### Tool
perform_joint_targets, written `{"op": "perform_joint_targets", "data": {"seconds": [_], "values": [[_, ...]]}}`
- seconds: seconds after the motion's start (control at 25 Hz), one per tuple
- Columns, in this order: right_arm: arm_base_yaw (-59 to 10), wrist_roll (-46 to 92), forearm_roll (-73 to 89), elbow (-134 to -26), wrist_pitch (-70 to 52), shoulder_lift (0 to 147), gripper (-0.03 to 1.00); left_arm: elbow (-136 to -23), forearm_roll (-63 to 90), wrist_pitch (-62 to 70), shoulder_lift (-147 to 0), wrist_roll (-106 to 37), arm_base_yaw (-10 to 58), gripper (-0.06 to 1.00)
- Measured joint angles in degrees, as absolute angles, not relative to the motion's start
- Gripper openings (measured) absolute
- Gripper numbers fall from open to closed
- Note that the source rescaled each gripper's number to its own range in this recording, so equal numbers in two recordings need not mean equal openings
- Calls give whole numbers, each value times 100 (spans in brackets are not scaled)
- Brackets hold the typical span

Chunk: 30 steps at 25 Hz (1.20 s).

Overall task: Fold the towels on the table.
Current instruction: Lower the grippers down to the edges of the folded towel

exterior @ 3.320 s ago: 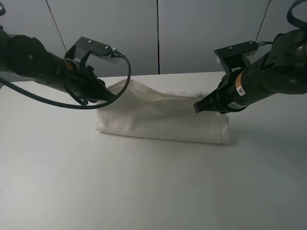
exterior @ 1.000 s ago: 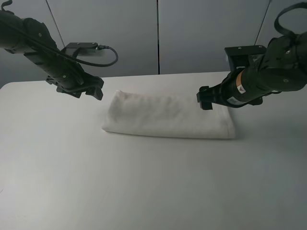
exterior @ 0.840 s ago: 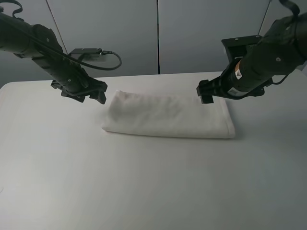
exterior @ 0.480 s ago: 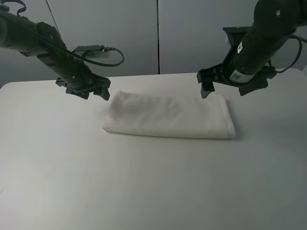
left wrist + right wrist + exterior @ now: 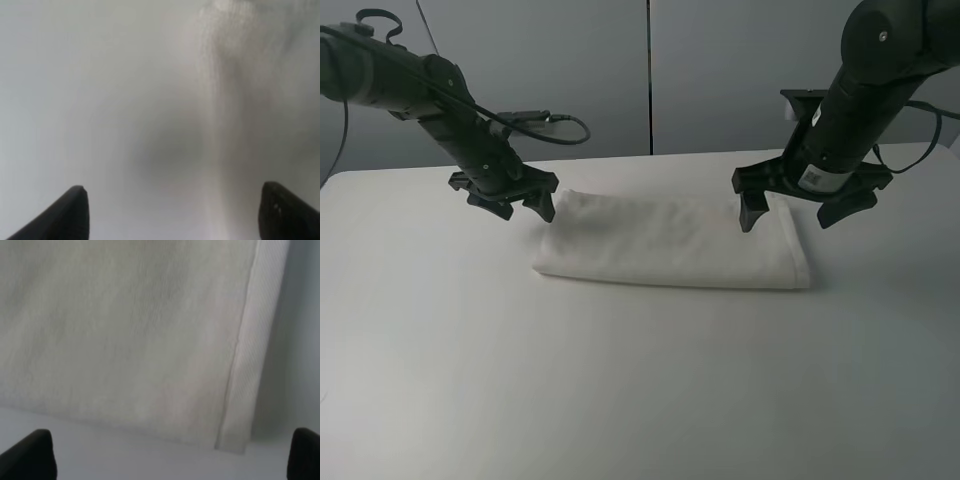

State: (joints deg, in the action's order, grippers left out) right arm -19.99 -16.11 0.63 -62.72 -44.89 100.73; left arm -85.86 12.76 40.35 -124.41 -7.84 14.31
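Note:
A white terry towel (image 5: 670,243) lies folded into a long flat band across the middle of the white table (image 5: 620,380). My left gripper (image 5: 513,206) hovers open over the towel's left end, fingers pointing down, holding nothing. The right gripper (image 5: 796,212) hangs open above the towel's right end, one finger over the cloth and one past its edge. In the right wrist view the towel (image 5: 130,335) fills the frame with its woven border band (image 5: 252,350) along one side. The left wrist view is blurred; the towel's edge (image 5: 235,75) shows beyond the dark fingertips (image 5: 72,212).
Grey wall panels (image 5: 650,70) stand behind the table's far edge. A black cable (image 5: 555,122) loops off the left arm above the towel's left end. Bare tabletop stretches in front of the towel and to both sides.
Both grippers have let the towel go and now turn to point downward above its two ends. The left one has moved down toward the towel. The towel lies flat and still.

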Motion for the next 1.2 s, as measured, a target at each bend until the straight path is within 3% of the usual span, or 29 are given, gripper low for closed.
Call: {"op": "perform_joint_targets", "data": {"seconds": [0.44,0.76,1.2], "values": [[-1999,-1589,63,-6296,-4392,10073,100,-8765,478,4199,-12830,-317,1505,89],[-1999,-1453,63,-6296,-4358,10073,100,-8956,431,4429,-12868,-299,1505,84],[-1999,-1391,63,-6296,-4369,10073,100,-9510,569,5062,-12889,-765,1505,85]]}}
